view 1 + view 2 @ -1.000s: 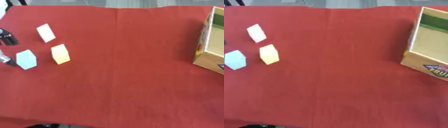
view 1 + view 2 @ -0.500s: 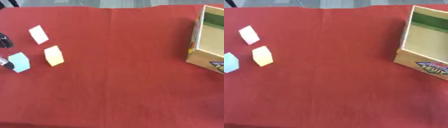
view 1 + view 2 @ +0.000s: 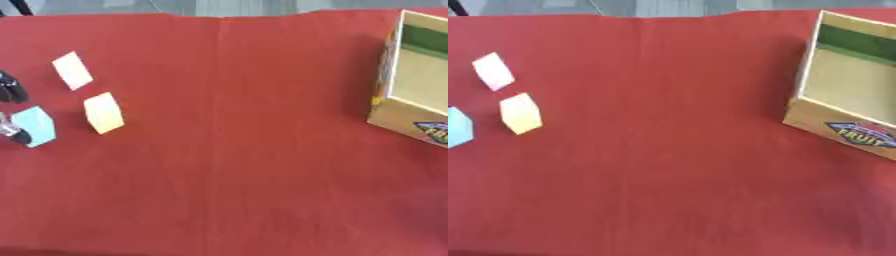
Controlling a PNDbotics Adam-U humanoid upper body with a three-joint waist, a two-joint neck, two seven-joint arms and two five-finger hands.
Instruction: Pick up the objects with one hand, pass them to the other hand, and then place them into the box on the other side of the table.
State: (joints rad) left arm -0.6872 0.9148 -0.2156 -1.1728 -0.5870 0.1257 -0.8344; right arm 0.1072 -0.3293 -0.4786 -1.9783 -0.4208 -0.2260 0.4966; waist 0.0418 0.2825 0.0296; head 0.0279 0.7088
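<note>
At the table's left edge, the left eye view catches parts of the robot's left hand (image 3: pixel 10 92): a dark fingertip above and a silvery-black one below, the lower touching the left side of a pale blue block (image 3: pixel 37 126). Too little of the hand shows to tell whether its fingers are spread or closed on the block. The right hand shows in neither view.

Just right of the blue block stands a pale orange block (image 3: pixel 104 113), flat on the cloth, and above that, nearer the far edge, a cream-white block (image 3: pixel 73 70), apart from the other two. All three sit near the table's left edge on a red cloth (image 3: pixel 236 150), which covers the table (image 3: pixel 667 11) to its far edge; a faint crease runs down the cloth's middle. Beyond the far edge lies grey floor with a dark leg at the far left corner.

At the right edge stands an open cardboard box (image 3: pixel 846 85) with a green inner band and a printed "FRUIT" label on its front wall.

Compared with half a second ago, the whole scene has slid slightly; the blocks keep their places relative to one another, and the hand remains by the blue block.

The right eye view shows the whole box label but no hand; the left eye view cuts the box at the edge.
</note>
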